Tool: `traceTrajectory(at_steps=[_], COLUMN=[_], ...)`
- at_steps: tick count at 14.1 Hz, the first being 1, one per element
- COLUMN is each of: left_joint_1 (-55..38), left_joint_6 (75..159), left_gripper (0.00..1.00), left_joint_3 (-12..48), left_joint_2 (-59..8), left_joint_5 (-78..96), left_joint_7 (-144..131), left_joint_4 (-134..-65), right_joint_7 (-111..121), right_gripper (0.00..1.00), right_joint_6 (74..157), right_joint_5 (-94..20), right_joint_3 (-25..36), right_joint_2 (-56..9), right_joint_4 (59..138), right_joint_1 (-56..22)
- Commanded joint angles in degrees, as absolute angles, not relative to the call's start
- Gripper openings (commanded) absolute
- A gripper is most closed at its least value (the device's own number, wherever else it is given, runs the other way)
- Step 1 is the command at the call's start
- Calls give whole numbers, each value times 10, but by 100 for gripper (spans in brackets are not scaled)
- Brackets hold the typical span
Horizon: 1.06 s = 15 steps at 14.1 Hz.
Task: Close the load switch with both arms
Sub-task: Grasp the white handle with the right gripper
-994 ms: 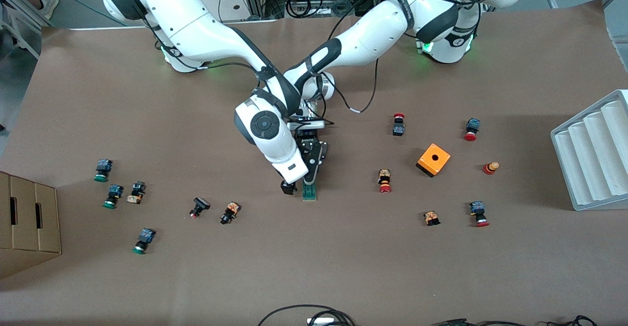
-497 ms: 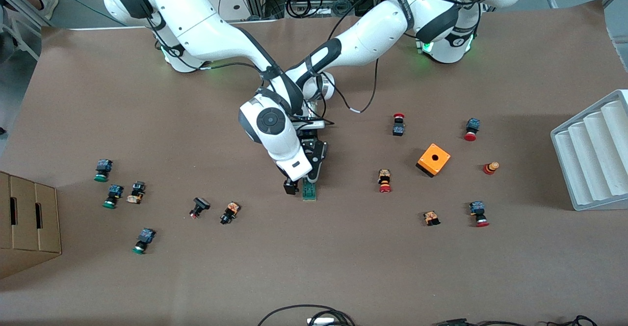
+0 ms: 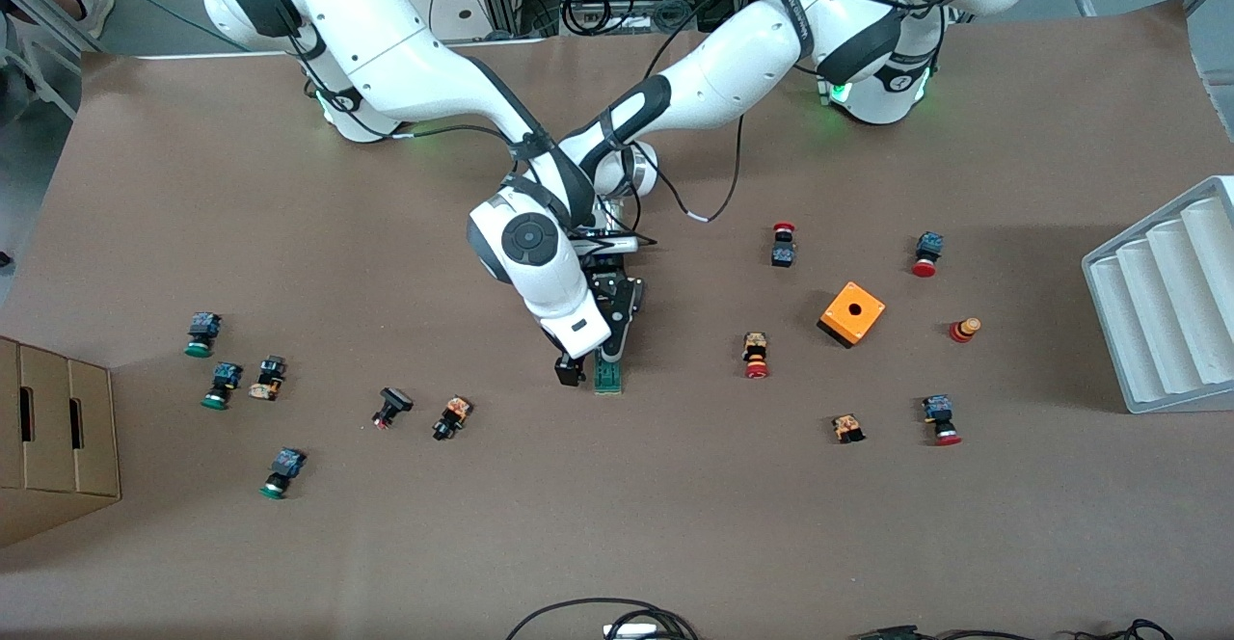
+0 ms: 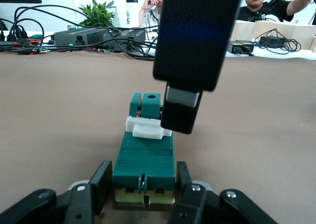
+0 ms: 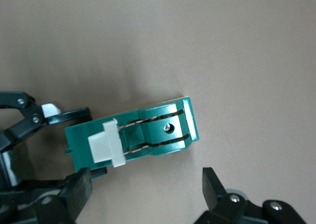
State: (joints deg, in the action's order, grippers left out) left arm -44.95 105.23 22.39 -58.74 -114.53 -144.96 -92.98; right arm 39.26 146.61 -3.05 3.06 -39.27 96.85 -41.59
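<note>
The load switch (image 3: 607,375), a narrow green block with a white lever tab (image 4: 147,127), lies on the brown table near its middle. My left gripper (image 3: 609,356) is shut on the end of the load switch (image 4: 144,159), and one finger (image 4: 100,183) presses each side. My right gripper (image 3: 571,370) is open just beside the switch, toward the right arm's end. In the right wrist view the switch (image 5: 148,134) lies just outside the wide-spread right gripper (image 5: 145,184). One right finger (image 4: 181,111) hangs close above the tab.
Small red- and green-capped buttons lie scattered at both ends of the table, the closest one (image 3: 451,417) toward the right arm's end. An orange box (image 3: 852,313), a grey ribbed rack (image 3: 1166,303) and a cardboard box (image 3: 53,438) stand farther out.
The right arm's wrist has shifted slightly toward the load switch. The left gripper and the switch have stayed put.
</note>
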Motion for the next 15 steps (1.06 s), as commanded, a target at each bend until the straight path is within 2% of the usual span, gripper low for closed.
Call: traceTrajectory(at_steps=[1, 15], left_joint_1=[-461, -461], left_joint_6=[1041, 1041], left_gripper=[61, 61], left_joint_3=[218, 218], left_joint_2=[-595, -595], left_joint_5=[-1151, -1151], left_joint_7=[-1461, -1461], left_joint_4=[-918, -918], right_joint_7=[382, 358], right_gripper=[100, 100], right_joint_6=[1488, 1489], right_joint_5=[-20, -24], right_joint_3=[37, 60], right_joint_2=[-405, -421], right_joint_4=[961, 948], right_joint_1=[-423, -459])
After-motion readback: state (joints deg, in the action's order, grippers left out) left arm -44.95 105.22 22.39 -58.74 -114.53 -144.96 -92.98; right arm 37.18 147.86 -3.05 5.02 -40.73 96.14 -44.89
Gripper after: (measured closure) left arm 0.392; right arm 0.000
